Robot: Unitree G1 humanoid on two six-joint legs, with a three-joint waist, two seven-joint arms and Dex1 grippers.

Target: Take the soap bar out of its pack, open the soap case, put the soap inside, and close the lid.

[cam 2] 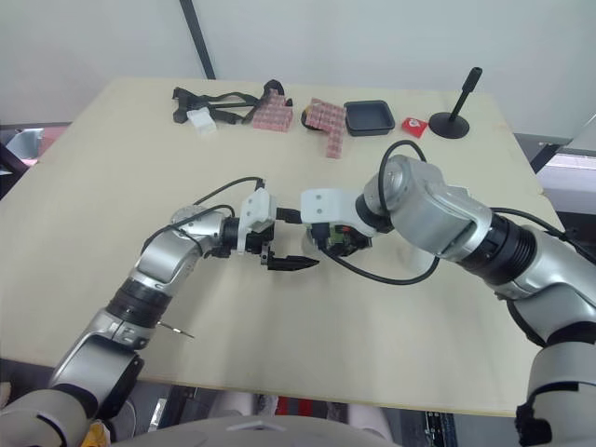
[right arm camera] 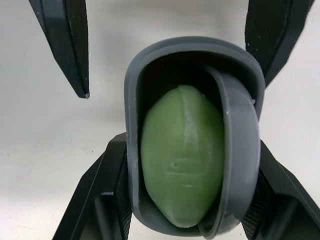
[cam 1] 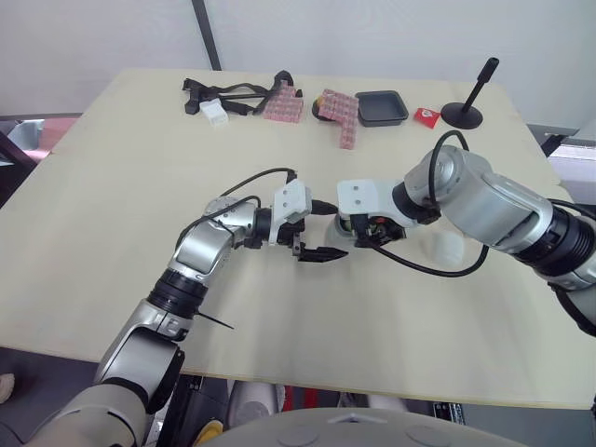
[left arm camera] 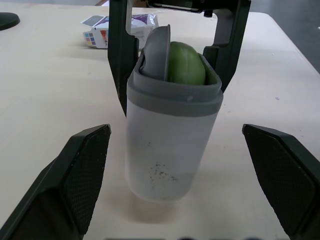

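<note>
Soap (right arm camera: 182,155), green and oval, sits inside the soap case (left arm camera: 167,145), its upper end standing above the grey rim. The case stands upright on the table (cam 1: 140,186), near the middle, between the two arms.

Right gripper (cam 1: 358,228): the fingers are closed on the case from either side just below the rim. This hold appears to serve as an anchor, keeping the tall, narrow case from tipping while the left gripper takes hold.

Left gripper (cam 1: 321,253): the fingers are spread wide, one on each side of the case body, and touch nothing. The position suggests readiness to grasp the body of the case rather than to act on its top.

Lid (left arm camera: 157,52): the grey flap stands on edge inside the mouth of the case, pressed beside the soap. The case is therefore not closed.

Status, as judged: the soap is loaded and closing the lid is the step not yet done. The flap must swing clear of the soap before it can seat.

A small printed box (left arm camera: 100,32), possibly the emptied pack, lies on the table well apart.
</note>
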